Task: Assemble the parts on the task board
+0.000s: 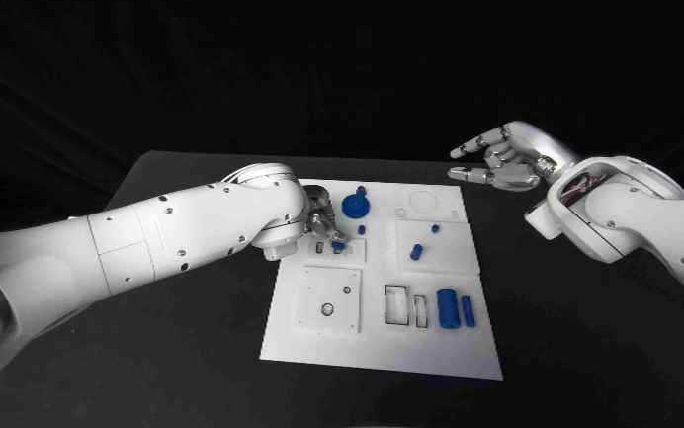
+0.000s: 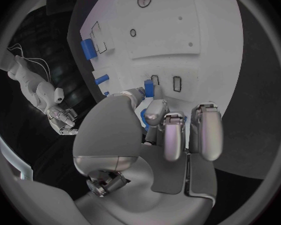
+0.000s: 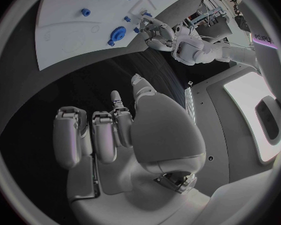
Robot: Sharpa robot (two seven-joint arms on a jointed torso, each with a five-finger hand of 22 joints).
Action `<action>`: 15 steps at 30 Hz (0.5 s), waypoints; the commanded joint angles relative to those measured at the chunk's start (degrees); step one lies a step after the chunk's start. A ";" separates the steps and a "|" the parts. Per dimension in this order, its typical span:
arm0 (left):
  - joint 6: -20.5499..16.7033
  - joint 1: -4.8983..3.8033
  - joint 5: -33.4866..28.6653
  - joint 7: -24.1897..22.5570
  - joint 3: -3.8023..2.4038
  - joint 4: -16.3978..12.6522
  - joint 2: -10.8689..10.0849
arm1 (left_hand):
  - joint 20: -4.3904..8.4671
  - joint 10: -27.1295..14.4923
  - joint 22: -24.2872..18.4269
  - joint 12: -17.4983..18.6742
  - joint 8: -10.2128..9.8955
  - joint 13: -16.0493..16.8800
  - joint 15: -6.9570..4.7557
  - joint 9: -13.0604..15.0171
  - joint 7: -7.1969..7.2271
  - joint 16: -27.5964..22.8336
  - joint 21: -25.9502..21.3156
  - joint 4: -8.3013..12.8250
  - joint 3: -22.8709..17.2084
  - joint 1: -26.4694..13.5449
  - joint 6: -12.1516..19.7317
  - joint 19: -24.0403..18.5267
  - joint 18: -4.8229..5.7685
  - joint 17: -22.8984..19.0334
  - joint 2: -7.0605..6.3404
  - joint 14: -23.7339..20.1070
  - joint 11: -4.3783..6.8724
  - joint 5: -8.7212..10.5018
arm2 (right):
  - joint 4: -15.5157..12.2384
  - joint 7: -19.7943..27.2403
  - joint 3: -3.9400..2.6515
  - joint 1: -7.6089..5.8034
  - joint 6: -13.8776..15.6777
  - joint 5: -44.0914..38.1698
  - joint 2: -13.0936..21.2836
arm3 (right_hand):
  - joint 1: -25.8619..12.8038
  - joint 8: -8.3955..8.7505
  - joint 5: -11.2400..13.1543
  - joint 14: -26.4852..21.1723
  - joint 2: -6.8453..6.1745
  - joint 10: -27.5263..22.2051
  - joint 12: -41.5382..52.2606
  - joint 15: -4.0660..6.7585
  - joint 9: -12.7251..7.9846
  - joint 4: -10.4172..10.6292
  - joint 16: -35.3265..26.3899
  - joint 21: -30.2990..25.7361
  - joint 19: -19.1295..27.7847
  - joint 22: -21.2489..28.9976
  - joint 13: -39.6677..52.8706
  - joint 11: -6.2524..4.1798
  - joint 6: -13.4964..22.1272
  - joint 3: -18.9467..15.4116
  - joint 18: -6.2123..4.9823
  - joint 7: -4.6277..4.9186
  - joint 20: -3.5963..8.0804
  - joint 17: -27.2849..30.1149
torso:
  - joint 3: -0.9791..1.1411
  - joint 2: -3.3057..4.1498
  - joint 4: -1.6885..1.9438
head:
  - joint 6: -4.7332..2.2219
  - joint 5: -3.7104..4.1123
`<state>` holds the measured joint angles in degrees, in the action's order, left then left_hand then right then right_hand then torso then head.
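Reaching over the task board (image 1: pixel 378 349) near its far left corner, the left hand (image 1: pixel 316 227) pinches a small blue part (image 1: pixel 336 244) above the board. The right hand (image 1: pixel 502 159) hovers beyond the far right corner, fingers apart, holding nothing.

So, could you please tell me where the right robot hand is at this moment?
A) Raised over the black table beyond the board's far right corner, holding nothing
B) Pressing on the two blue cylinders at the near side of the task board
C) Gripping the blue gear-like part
A: the right robot hand hangs off the task board, fingers apart and empty, over the black table.
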<state>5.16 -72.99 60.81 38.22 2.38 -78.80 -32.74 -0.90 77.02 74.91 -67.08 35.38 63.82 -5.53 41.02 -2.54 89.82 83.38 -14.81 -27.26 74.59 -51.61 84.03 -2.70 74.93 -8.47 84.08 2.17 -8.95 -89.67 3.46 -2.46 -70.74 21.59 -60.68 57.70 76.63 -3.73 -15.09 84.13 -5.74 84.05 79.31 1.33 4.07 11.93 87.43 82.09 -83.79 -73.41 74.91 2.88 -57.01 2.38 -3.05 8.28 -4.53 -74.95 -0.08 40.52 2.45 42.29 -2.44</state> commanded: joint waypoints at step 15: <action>2.53 0.26 3.60 0.08 0.02 0.15 -0.08 | 0.15 0.52 4.26 -0.24 0.45 0.05 0.04 0.45 0.44 0.18 0.23 9.31 -10.33 -1.00 -0.05 2.46 0.39 15.07 0.05 5.92 -0.06 -0.02 | -0.09 0.10 0.02 0.05 -0.74 -0.41 0.11 | 0.35 -0.24 -0.15 4.62 0.09 0.37 -0.27 -0.13 0.09 0.06 -0.38 -0.26 0.15 0.05 7.97 0.30 0.10 -0.36 -0.33 -0.09 -0.10 -9.56 | 0.04 0.09 -0.08 | 0.16 -0.14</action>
<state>5.50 -72.74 63.54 38.33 2.40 -78.67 -32.95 -0.90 77.22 74.91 -67.08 35.67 63.96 -5.53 41.40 -2.55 89.82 83.37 -14.68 -28.00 73.69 -51.64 84.03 -2.70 74.92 -8.77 84.07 1.97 -8.75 -89.67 3.43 -2.45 -70.73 21.57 -60.68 57.80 76.63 -3.73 -15.08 84.13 -5.75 84.05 79.31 1.33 4.07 11.93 87.43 82.09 -83.79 -73.41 74.90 2.88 -57.01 2.38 -3.05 8.28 -4.53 -74.94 -0.04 40.59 2.38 42.43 -2.53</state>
